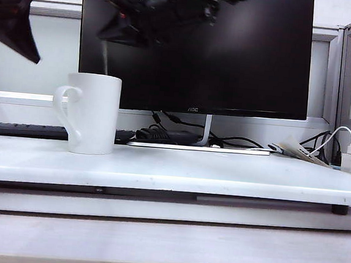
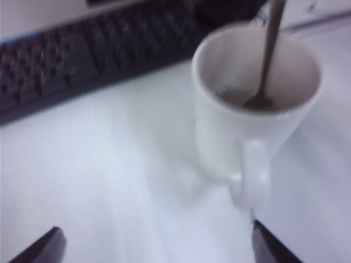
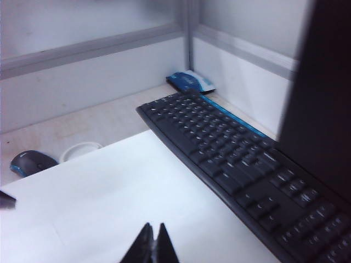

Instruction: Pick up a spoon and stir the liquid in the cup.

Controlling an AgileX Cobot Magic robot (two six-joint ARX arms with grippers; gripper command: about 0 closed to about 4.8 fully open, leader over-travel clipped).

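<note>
One dark monitor (image 1: 231, 62) at back of white counter (image 1: 221, 172), screen off. Black keyboard (image 3: 236, 159) lying along monitor's foot, behind cup (image 1: 97, 115). Cup upright on counter at left of exterior view, loop handle facing left, brownish liquid low inside. Left claw (image 2: 156, 249) raised at far left, open wide, empty, one fingertip (image 2: 274, 249) just beside cup handle in wrist view. Right claw (image 3: 154, 246) reaching across in front of monitor, above cup, fingers pressed together, pinching top of spoon (image 2: 269, 55); pinch itself hidden in wrist view. Spoon near upright, bowl sunk in liquid, thin grey handle rising past rim
</note>
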